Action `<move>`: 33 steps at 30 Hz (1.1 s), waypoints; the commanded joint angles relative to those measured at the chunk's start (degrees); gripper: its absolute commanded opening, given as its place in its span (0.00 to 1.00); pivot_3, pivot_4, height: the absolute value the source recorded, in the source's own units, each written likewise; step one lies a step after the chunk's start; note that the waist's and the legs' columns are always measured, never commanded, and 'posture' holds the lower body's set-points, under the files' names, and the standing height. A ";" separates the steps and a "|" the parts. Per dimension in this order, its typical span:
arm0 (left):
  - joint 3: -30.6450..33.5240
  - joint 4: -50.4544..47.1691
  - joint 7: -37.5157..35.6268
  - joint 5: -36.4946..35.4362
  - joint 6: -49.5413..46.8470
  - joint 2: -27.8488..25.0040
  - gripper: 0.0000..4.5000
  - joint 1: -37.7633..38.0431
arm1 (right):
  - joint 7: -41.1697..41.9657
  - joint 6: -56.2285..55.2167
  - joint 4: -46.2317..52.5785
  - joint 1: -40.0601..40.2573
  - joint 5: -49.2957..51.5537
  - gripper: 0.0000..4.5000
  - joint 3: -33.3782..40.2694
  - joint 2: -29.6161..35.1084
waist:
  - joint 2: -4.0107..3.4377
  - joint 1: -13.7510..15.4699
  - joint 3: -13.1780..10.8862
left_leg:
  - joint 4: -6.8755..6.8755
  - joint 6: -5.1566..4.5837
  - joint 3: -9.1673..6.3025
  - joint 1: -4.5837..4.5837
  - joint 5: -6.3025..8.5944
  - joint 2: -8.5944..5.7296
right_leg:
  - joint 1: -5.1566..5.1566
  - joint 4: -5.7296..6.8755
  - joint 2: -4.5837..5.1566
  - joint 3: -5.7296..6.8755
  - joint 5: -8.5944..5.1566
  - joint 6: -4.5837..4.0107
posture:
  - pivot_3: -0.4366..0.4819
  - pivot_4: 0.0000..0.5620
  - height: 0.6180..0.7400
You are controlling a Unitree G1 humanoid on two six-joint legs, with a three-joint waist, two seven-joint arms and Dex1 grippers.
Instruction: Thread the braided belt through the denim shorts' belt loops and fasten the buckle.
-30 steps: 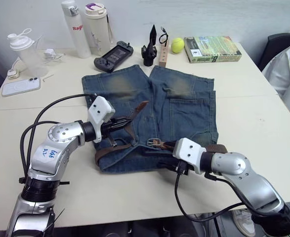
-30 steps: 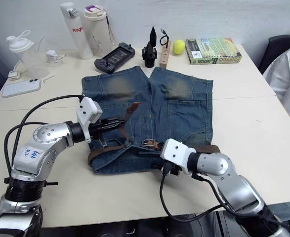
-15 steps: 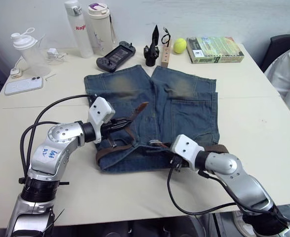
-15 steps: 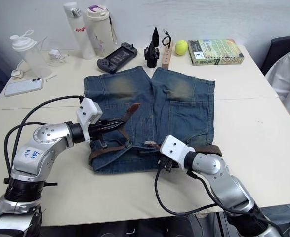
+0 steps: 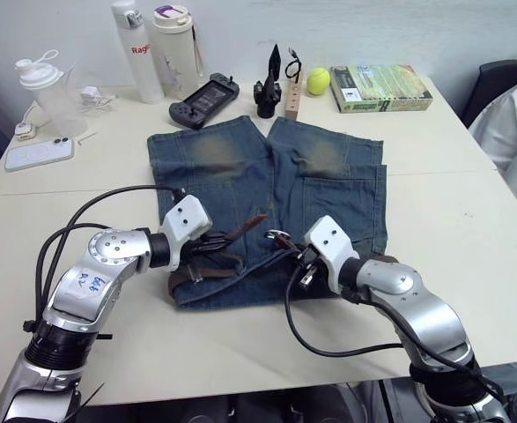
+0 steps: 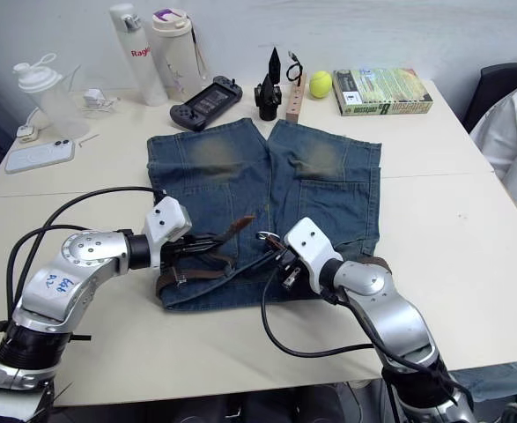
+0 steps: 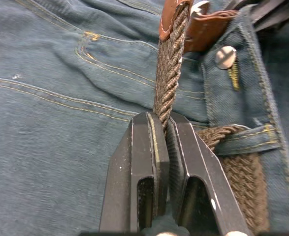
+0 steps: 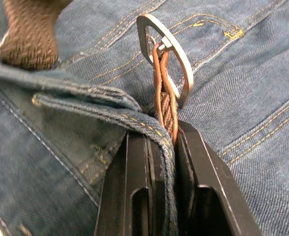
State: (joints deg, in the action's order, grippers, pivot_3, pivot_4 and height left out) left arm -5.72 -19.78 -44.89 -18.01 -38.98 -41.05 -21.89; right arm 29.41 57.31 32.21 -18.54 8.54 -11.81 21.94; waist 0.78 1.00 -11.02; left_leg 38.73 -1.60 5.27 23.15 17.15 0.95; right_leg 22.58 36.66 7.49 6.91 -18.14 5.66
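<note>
Cream tabletop spans the scene, with bare surface to the right of the denim shorts and along the near edge. Clutter sits along the far edge: two bottles, a game controller, a tennis ball and a book; a phone lies far left. A person's white sleeve shows at the right border.

Shorts lie flat, legs pointing away, waistband nearest the robot; faded yellowish patches mark both legs. Braided belt, a dark-brown woven strap with a smooth leather tip, runs along the waistband and passes under one of the belt loops beside a metal button.

Left gripper is clamped on the woven strap near its leather tip. Right gripper is closed on the belt just behind the buckle, a silver frame standing above the denim, with a fold of waistband hem also caught between its fingers.
</note>
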 commanded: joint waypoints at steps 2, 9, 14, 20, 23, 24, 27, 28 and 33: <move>-0.73 -4.71 -3.66 -1.78 -1.68 -2.68 0.00 2.28 | -2.80 2.36 3.50 -1.44 1.67 0.01 2.15 -1.91 | -0.01 -0.32 0.00 | -0.06 0.01 0.01 0.00 0.00 0.00 | 0.02 0.00 0.00 -0.06 0.00 0.00 | 0.48 0.27 0.84; -3.19 -3.02 -0.14 0.24 -6.37 -1.20 0.00 0.74 | -4.09 1.83 5.10 -2.58 1.90 0.01 0.90 -1.40 | -0.01 -0.30 0.00 | -0.08 0.00 0.02 0.00 0.00 -0.03 | 0.04 -0.01 0.00 -0.12 0.00 0.00 | 0.48 0.27 0.84; -4.00 -3.58 4.37 0.47 -12.20 2.32 0.00 -1.06 | -5.69 1.21 6.67 -3.21 0.49 0.01 -1.26 -0.20 | -0.01 -0.13 0.00 | -0.07 0.00 0.02 0.00 0.00 -0.05 | 0.04 0.00 0.01 -0.13 0.00 0.00 | 0.48 0.27 0.84; -4.19 -6.30 8.56 0.06 -18.78 4.88 0.00 -1.89 | -7.96 1.78 7.21 -3.15 -0.20 0.01 -3.03 -0.56 | 0.00 0.25 0.00 | -0.04 0.00 0.02 0.00 0.00 -0.05 | 0.03 0.03 0.02 -0.24 0.00 0.00 | 0.48 0.27 0.84; -3.81 -6.60 10.70 0.24 -20.94 6.43 0.00 -2.57 | -8.65 1.88 7.40 -2.99 -0.06 0.01 -3.55 -0.68 | 0.01 0.34 0.01 | 0.00 0.00 0.01 0.00 0.00 -0.06 | 0.02 0.06 0.03 -0.28 0.00 0.00 | 0.48 0.27 0.84; -3.86 -6.64 11.17 0.23 -21.25 6.87 0.00 -2.87 | -8.79 1.91 7.44 -2.96 -0.06 0.01 -3.75 -0.65 | 0.01 0.34 0.01 | 0.01 0.00 0.01 0.00 0.00 -0.07 | 0.02 0.08 0.03 -0.29 0.00 0.00 | 0.48 0.27 0.84; -4.27 -6.61 12.82 0.38 -22.80 8.37 0.00 -3.85 | -9.04 1.78 7.44 -3.11 -0.14 0.01 -4.43 -0.41 | 0.01 0.39 0.01 | 0.02 0.00 -0.01 0.00 0.00 -0.07 | 0.01 0.08 0.03 -0.36 0.00 0.00 | 0.48 0.27 0.84; -4.43 -6.55 13.42 0.51 -23.31 8.82 0.00 -4.07 | -9.14 1.76 7.43 -3.19 -0.14 0.01 -4.57 -0.44 | 0.01 0.39 0.01 | 0.02 0.00 0.00 0.00 0.00 -0.07 | 0.01 0.08 0.04 -0.38 0.00 0.00 | 0.48 0.27 0.84; -5.25 -6.43 15.35 0.60 -24.25 10.83 0.00 -4.75 | -9.15 1.55 7.54 -3.52 -0.47 0.01 -5.45 0.06 | 0.01 0.34 0.01 | 0.02 0.00 0.00 0.00 0.00 -0.07 | 0.01 0.08 0.03 -0.41 0.00 0.00 | 0.48 0.27 0.84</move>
State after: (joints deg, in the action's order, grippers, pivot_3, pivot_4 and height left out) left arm -9.78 -24.86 -30.13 -17.55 -63.10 -31.04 -26.28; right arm 20.21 60.03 36.52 -21.13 8.04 -16.31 22.00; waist 0.80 1.34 -11.00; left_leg 38.75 -1.61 5.26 23.15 17.15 0.88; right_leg 22.59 36.74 7.52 6.51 -18.14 5.66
